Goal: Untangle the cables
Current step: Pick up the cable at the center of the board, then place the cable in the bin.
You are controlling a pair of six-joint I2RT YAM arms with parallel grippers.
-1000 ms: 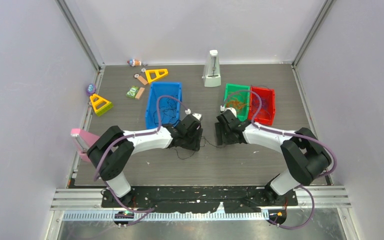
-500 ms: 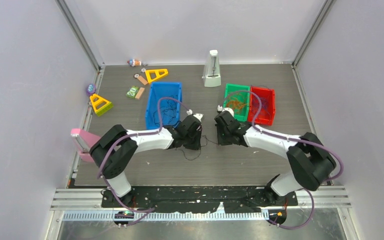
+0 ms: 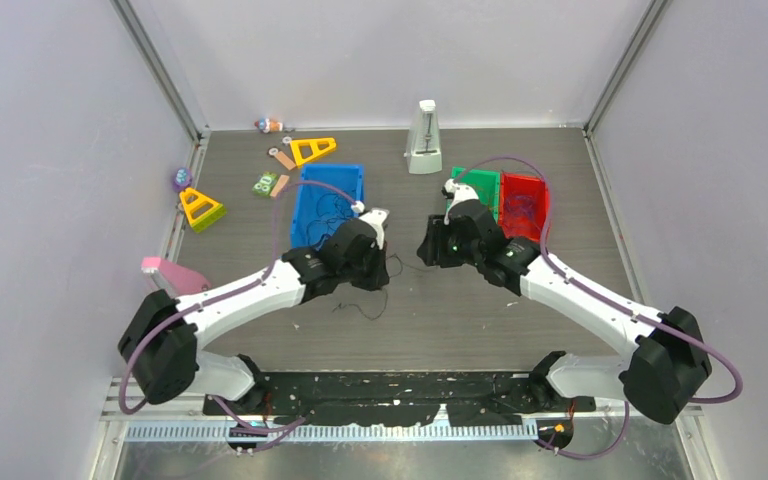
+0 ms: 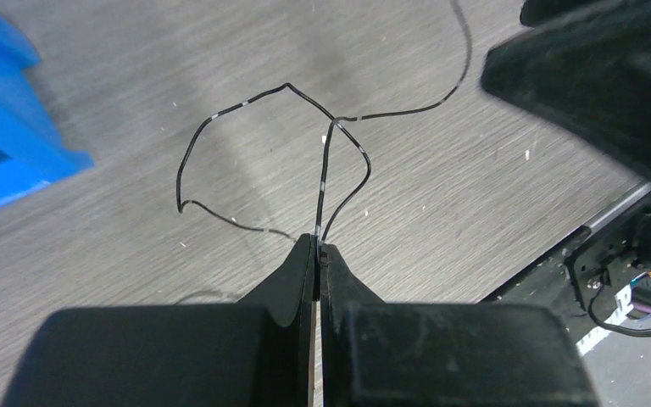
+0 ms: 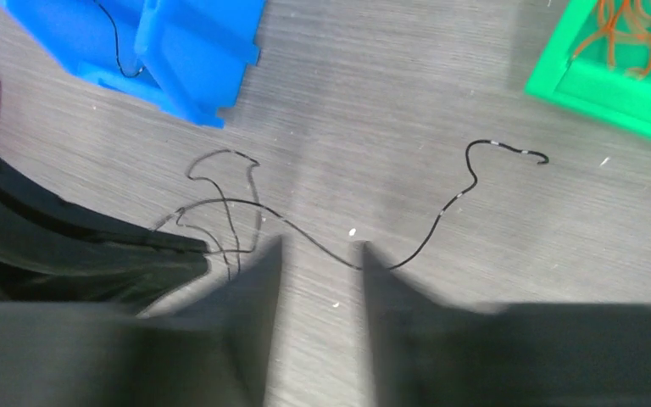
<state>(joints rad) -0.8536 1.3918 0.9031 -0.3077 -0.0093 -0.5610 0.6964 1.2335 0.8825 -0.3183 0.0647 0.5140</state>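
Both arms reach over the middle of the grey desk [image 3: 460, 320], the left arm [image 3: 255, 292] from the left and the right arm [image 3: 580, 300] from the right. Their heads are close together and face each other just in front of the bins.

The left jaws are clenched on a thin black cable [image 4: 325, 174]. In the left wrist view the two tips meet with the strand pinched between them. From there the strand runs up the view into a loose loop hanging above the wood, with one end curling off to the left and another running away toward the top edge.

The right jaws stand apart, gripping nothing. In the right wrist view the same black cable [image 5: 441, 218] hangs above the desk and passes across the gap between the tips. It may brush the right-hand tip, but blur there makes that hard to judge. Its far end wriggles off toward the green bin [image 5: 593, 93] and stops short of it, while its other end bunches in small squiggles beside the left jaws.

From above, part of the cable [image 3: 368, 303] shows as a small curl over the desk just on the near side of the left jaws. Orange cables [image 5: 636, 25] lie heaped in the green bin. The blue bin [image 3: 300, 205] sits just behind the left arm with black strands in it, and the red bin [image 3: 528, 205] stands right beside the green one, on its right
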